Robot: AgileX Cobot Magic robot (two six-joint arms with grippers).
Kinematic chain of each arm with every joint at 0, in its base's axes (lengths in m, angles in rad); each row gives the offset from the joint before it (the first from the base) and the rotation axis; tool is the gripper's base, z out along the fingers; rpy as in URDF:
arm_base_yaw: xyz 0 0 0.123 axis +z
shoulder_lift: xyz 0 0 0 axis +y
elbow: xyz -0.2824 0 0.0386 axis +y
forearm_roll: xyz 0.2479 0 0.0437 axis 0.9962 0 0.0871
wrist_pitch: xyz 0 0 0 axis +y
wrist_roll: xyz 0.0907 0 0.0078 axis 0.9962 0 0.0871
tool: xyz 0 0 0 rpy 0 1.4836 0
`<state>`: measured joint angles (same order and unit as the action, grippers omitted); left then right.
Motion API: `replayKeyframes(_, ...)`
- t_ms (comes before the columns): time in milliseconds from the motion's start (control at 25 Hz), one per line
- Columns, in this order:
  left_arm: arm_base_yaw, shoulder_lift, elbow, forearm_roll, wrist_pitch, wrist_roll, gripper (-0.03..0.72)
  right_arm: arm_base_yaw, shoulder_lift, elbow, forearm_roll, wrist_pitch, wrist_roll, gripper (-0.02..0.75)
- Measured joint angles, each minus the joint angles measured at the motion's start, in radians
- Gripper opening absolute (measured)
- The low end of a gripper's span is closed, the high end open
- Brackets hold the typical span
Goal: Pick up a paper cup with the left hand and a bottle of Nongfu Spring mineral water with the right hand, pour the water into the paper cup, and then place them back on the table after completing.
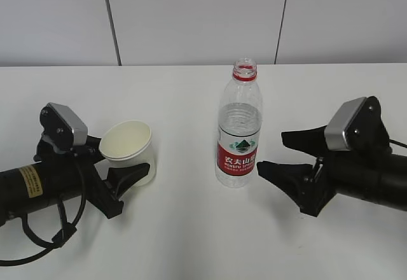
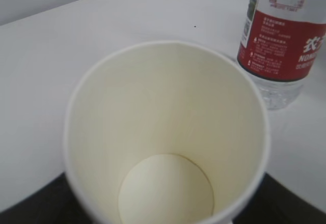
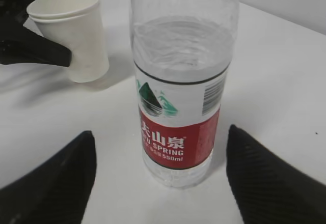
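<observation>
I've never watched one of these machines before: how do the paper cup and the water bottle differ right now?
The paper cup is opaque, short and tilted; the bottle is clear, tall and upright on the table. The cup looks empty inside, while the bottle holds water. The left tool grips the cup; the right tool is open, its fingers apart from the bottle. Both containers are open-topped.

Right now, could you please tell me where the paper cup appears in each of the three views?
Exterior view: paper cup left of centre, at the left hand.
Left wrist view: cup fills the frame, seen from above, empty.
Right wrist view: upper left.
Shared landmark: the red-labelled bottle.
</observation>
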<state>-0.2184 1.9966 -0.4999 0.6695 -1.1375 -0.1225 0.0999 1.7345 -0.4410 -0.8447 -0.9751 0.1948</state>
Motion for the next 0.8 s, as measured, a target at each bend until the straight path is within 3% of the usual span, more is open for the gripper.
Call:
replayKeyframes(320,0.000,0.000,0.000,0.000,0.000,0.000,0.445,0.008,0.116,-0.060,0.046,-0.054,0.002,0.633)
replayKeyframes(800,0.000,0.000,0.000,0.001,0.000,0.000,0.445,0.016,0.224,-0.160,0.010,-0.062,0.002,0.661)
